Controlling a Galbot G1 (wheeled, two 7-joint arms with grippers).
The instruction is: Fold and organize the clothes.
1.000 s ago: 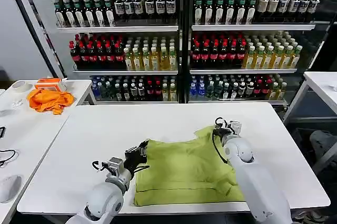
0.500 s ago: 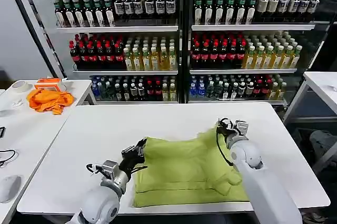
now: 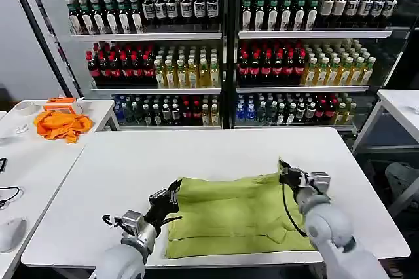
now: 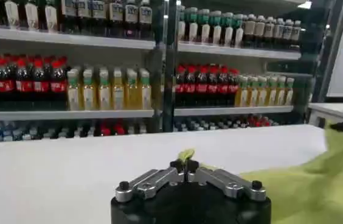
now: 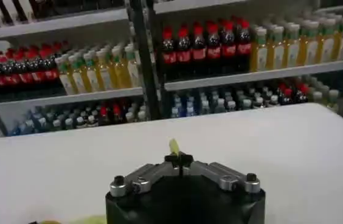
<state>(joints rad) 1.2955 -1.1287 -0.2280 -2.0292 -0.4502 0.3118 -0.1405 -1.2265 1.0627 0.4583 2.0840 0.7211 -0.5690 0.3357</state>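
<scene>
Lime T-shirt [image 3: 236, 217], near table [image 3: 196, 154] front edge: far corners pinched in closed left gripper [image 3: 171, 195] and right gripper [image 3: 285, 173], mid-fold; next, likely lay far edge onto near hem.

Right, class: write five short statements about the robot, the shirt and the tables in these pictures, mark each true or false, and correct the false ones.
1. The left claw is shut on the lime green cotton T-shirt. True.
2. The right claw hangs open above the white table. False: it is shut on the shirt's far right corner.
3. The crumpled orange cloth lies on a separate side table. True.
4. The shirt hangs over the table's far edge. False: it lies near the front edge.
5. The shelves behind hold folded clothes. False: they hold drink bottles.
</scene>
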